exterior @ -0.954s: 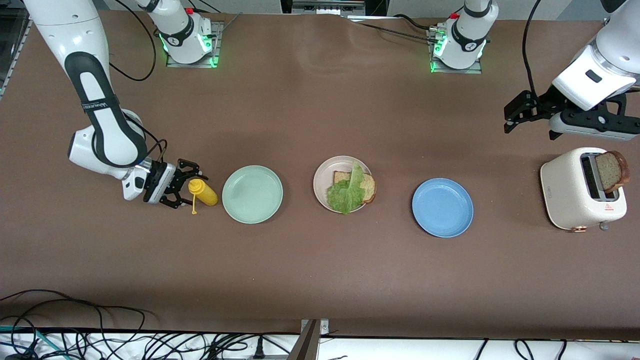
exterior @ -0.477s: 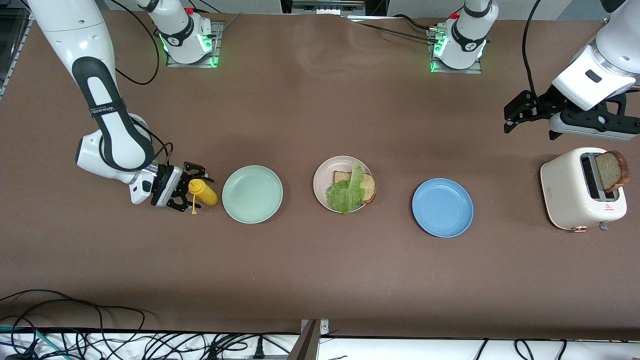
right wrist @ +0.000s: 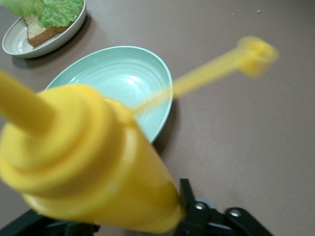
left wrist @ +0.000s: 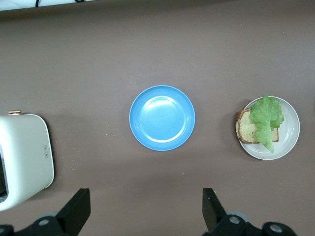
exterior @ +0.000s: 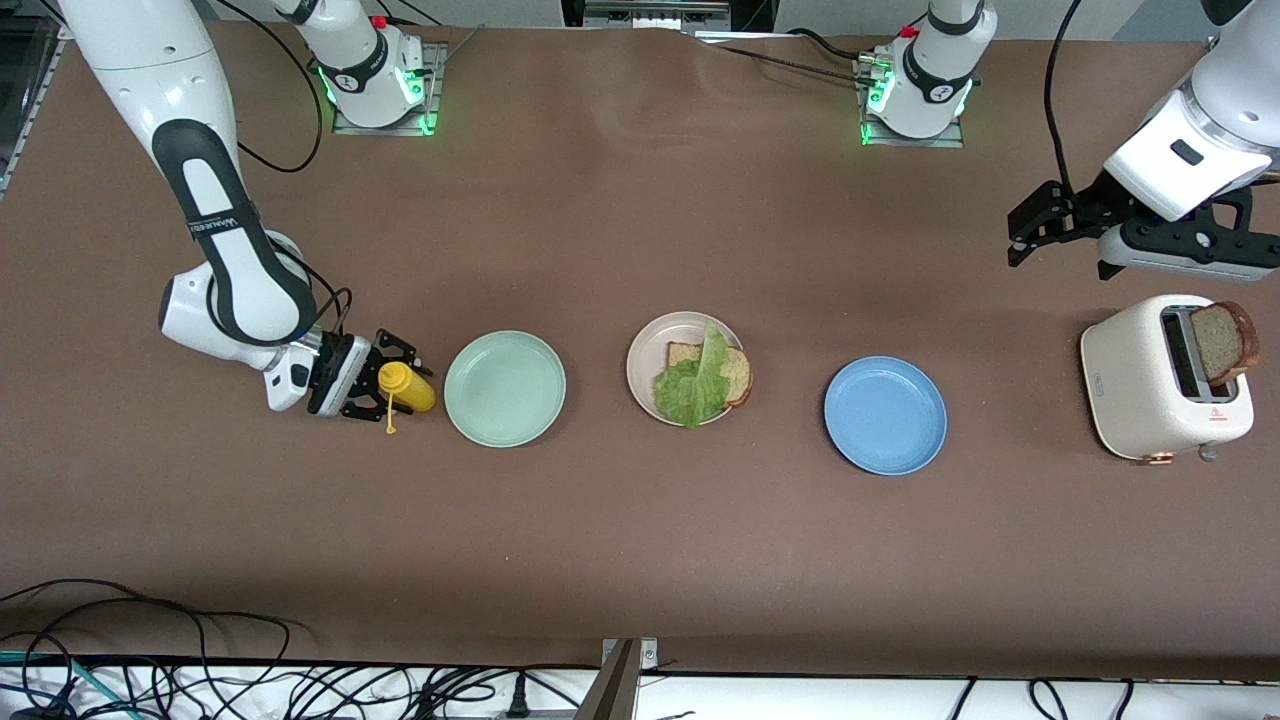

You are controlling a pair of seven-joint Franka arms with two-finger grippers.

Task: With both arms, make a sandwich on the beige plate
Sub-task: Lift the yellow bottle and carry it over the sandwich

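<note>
A: Right gripper (exterior: 372, 378)?
B: At the tabletop's right-arm end, jaws either side of the yellow mustard bottle (exterior: 407, 386); grip not confirmed.

A: Bottle's long axis?
B: Upright, I judge, leaning slightly.

A: Beige plate (exterior: 642, 355)?
B: Mid-table, past the mint-green plate (exterior: 505, 388); bread and lettuce (exterior: 694, 380) on it.

A: Left gripper (exterior: 1042, 228)?
B: Spread wide, waiting above the toaster (exterior: 1160, 380).

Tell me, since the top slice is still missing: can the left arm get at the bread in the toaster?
Probably yes. The left gripper hangs open near the toaster, the bread slice sticks up out of its slot, and nothing lies between them.
</note>
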